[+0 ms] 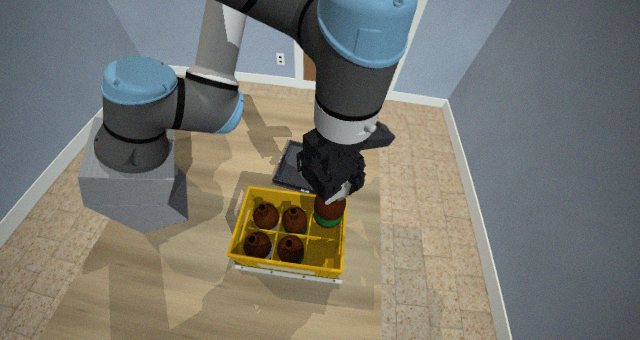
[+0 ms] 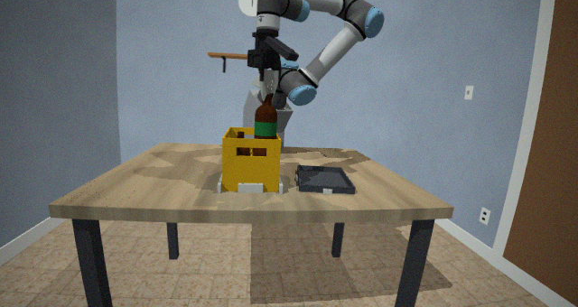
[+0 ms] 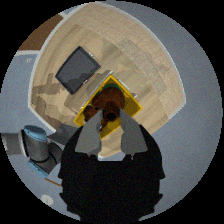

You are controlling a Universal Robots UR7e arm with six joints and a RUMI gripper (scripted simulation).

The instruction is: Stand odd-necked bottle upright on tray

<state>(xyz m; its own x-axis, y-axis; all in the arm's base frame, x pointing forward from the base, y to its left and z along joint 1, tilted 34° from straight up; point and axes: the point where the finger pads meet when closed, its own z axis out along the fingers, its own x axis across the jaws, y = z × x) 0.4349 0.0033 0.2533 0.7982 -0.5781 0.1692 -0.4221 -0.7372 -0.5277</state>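
My gripper [image 1: 336, 194] is shut on the neck of a brown bottle with a green label [image 1: 329, 212]. The bottle hangs upright, its lower part still inside the crate's far right cell and its upper half above the rim [image 2: 265, 119]. The yellow crate [image 1: 286, 234] holds four other brown bottles [image 1: 265, 216] in its left cells. The dark tray [image 2: 325, 179] lies flat on the table beside the crate. In the wrist view the held bottle [image 3: 108, 106] shows between my fingers, above the crate, with the tray [image 3: 76, 69] further off.
The robot's grey base block [image 1: 131, 187] stands at the far side of the table. The crate rests on a pale plate [image 2: 249, 187]. A wooden wall shelf [image 2: 227, 55] hangs behind the arm.
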